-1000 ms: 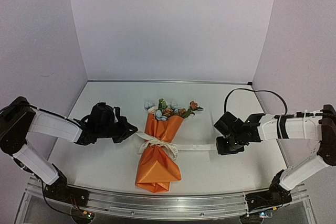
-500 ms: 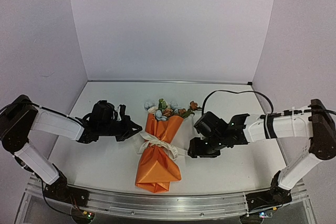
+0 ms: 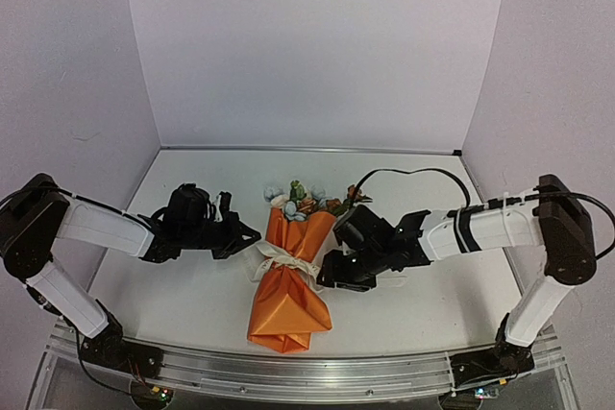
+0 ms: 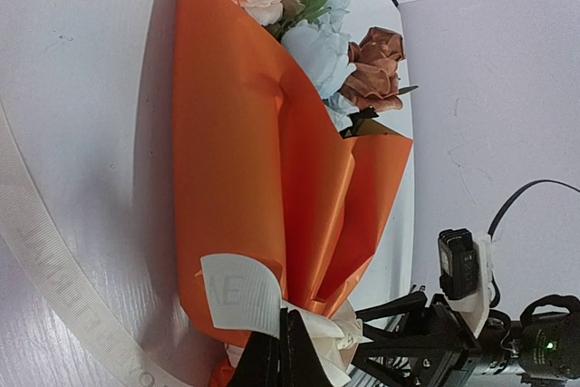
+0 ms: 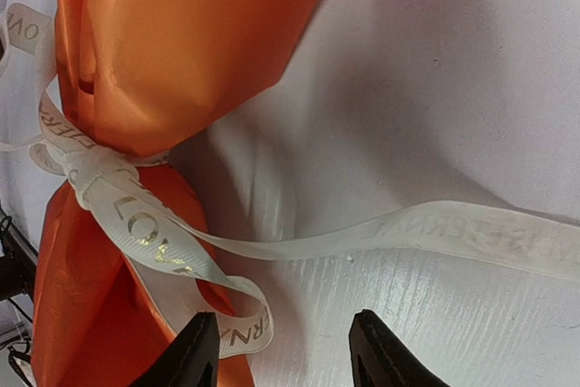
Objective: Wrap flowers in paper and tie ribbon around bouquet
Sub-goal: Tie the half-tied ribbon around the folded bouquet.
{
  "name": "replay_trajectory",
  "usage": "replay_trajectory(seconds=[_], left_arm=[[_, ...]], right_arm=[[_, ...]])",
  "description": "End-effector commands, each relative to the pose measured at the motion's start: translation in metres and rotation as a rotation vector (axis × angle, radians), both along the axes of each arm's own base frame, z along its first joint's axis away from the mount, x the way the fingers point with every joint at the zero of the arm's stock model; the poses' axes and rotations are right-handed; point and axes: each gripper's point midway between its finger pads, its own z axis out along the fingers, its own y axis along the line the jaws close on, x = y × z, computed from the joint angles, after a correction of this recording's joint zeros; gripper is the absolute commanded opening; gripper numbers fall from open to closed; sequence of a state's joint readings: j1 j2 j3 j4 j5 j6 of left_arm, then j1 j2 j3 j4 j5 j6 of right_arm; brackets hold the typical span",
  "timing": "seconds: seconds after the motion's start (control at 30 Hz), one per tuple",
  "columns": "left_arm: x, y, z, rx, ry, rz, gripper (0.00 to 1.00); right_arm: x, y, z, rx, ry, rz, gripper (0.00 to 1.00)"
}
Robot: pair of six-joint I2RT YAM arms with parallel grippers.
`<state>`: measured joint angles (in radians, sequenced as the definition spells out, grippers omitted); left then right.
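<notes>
Bouquet (image 3: 286,295) lies mid-frame on the tabletop (image 3: 423,304), ribbon (image 3: 284,260) knotted round its waist. Left end effector (image 3: 250,234) is clamped on the ribbon; right end effector (image 3: 325,276), jaws apart, should close on the loose loop, then pull gently outward.

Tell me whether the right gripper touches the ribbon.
Cannot tell. Right wrist view: the ribbon loops between the fingers of the open right gripper, close against one; contact unclear.

Overhead view faces down; wrist views closely share bouquet (image 3: 288,285)
</notes>
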<state>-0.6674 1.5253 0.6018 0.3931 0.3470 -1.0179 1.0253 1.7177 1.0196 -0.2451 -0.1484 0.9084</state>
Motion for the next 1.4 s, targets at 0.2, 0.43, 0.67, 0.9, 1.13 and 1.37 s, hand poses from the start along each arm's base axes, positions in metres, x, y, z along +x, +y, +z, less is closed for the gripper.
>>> replay_trajectory(seconds=[0.2, 0.43, 0.67, 0.9, 1.13, 1.37], left_arm=[[0.004, -0.003, 0.019, -0.031, -0.066, -0.019, 0.00], [0.002, -0.002, 0.019, -0.035, -0.076, -0.019, 0.00], [0.004, 0.008, 0.015, 0.009, -0.090, -0.015, 0.00], [0.004, 0.037, -0.004, 0.123, -0.075, -0.005, 0.00], [0.003, 0.057, -0.025, 0.191, -0.026, 0.016, 0.00], [0.003, 0.076, -0.042, 0.239, 0.026, 0.045, 0.00]], right_arm=[[-0.003, 0.022, 0.001, 0.028, 0.034, 0.020, 0.45], [0.000, 0.028, -0.008, 0.008, 0.055, 0.004, 0.41], [0.006, 0.013, -0.003, -0.066, 0.005, 0.002, 0.00], [0.019, -0.043, 0.017, -0.354, -0.159, 0.063, 0.00], [0.021, -0.073, 0.011, -0.486, -0.184, 0.066, 0.00], [0.029, -0.106, 0.018, -0.675, -0.254, 0.112, 0.00]])
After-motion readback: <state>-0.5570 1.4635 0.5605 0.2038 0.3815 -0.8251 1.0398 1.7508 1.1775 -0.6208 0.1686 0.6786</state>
